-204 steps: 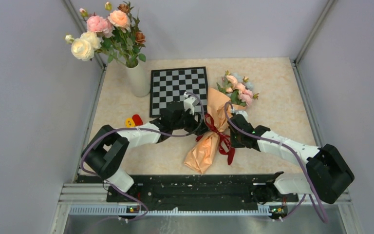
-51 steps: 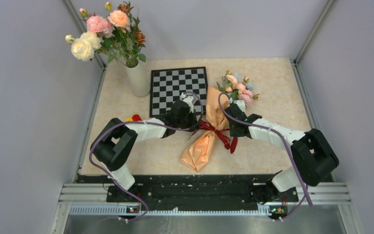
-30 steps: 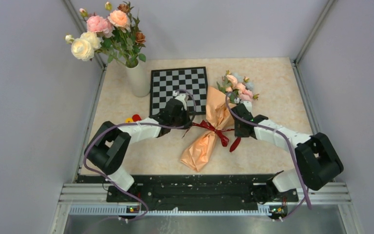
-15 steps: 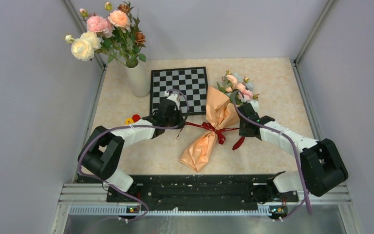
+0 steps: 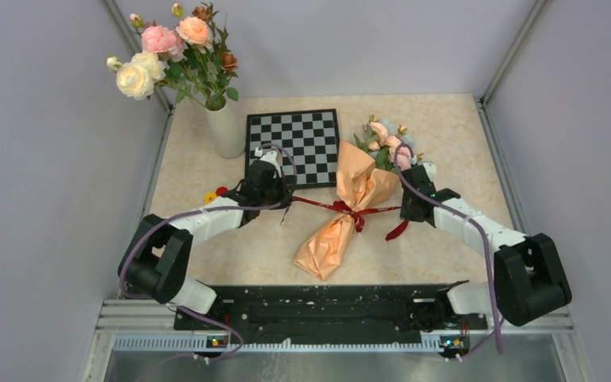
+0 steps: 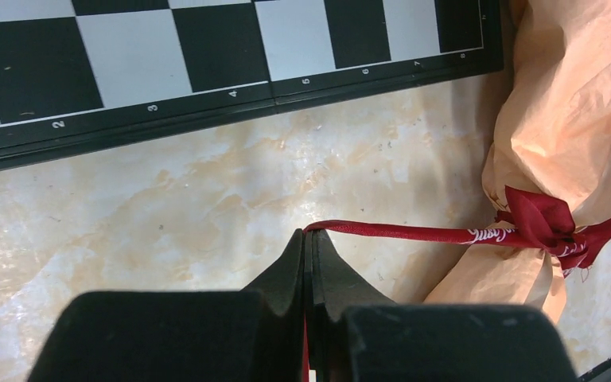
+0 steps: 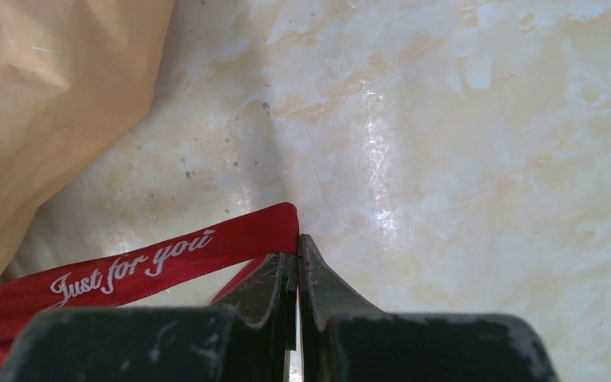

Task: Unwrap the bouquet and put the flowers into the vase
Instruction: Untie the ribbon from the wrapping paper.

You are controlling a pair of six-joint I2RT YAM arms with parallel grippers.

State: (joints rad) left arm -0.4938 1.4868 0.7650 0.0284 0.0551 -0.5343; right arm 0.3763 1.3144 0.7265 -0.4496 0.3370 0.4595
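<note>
- My left claw (image 6: 309,239) is fully closed on one tail of the dark red ribbon (image 6: 414,233). My right claw (image 7: 297,243) is fully closed on the other tail, pinching it at a fold.
- The bouquet (image 5: 348,208) lies on the worktop (image 5: 461,159) between the two claws, with its narrow end toward the arm bases. The flowers (image 5: 390,143) are at the far end.
- Step in hand, as I judge it: pulling the bow apart. The knot (image 6: 545,223) is not yet released.
- I draw both tails outward along one line, low and level, so that the paper does not swivel. If the bundle slides toward one claw, I ease that side.
- Left side: the claw sits just at the near edge of the chessboard (image 5: 292,143). Small red and yellow pieces (image 5: 216,193) lie further left — I pull along the board's edge, not over it.
- The vase (image 5: 226,127) stands at the far left corner, well apart from the bouquet.
- Right side: bare worktop runs to the side wall — more room there.
</note>
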